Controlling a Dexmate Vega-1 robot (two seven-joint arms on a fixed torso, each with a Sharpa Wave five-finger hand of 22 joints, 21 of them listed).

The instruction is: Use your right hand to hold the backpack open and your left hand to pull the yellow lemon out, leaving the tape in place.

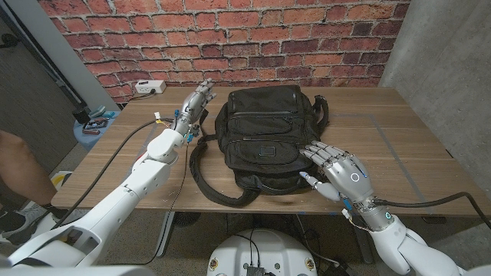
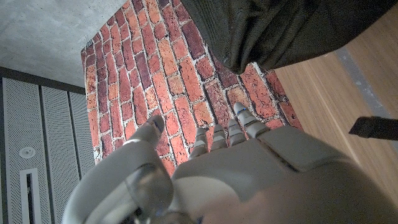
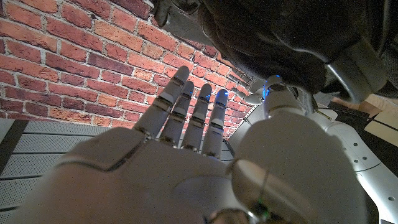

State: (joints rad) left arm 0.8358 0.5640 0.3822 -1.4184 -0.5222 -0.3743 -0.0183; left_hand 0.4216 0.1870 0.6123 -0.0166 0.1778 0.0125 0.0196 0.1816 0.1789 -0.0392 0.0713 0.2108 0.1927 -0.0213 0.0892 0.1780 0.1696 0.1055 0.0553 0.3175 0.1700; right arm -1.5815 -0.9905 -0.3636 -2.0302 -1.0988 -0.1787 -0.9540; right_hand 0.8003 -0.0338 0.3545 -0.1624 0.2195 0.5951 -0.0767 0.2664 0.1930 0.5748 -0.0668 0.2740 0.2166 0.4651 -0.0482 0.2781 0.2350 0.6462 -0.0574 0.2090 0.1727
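Table: wooden top, carrying everything below; a brick wall stands behind it.

Backpack: black, lying flat near the middle of the table, its straps looping out toward the near edge. Its zips look closed from the head view, so I cannot see a lemon or tape inside. In the left wrist view its dark fabric sits just past the fingertips; in the right wrist view its bulk hangs close ahead of the fingers.

Left hand: raised just beside the backpack's far left corner, fingers stretched out and apart, holding nothing. The left wrist view shows the same straightened fingers, clear of the bag.

Right hand: at the backpack's near right corner, fingers close together and partly bent, tips at or just over the bag's edge; whether they touch it I cannot tell. It grips nothing. The right wrist view confirms partly bent, close-set fingers.

Power strip: white, at the far left edge of the table.

Person's leg: at the picture's left edge, beside the table.
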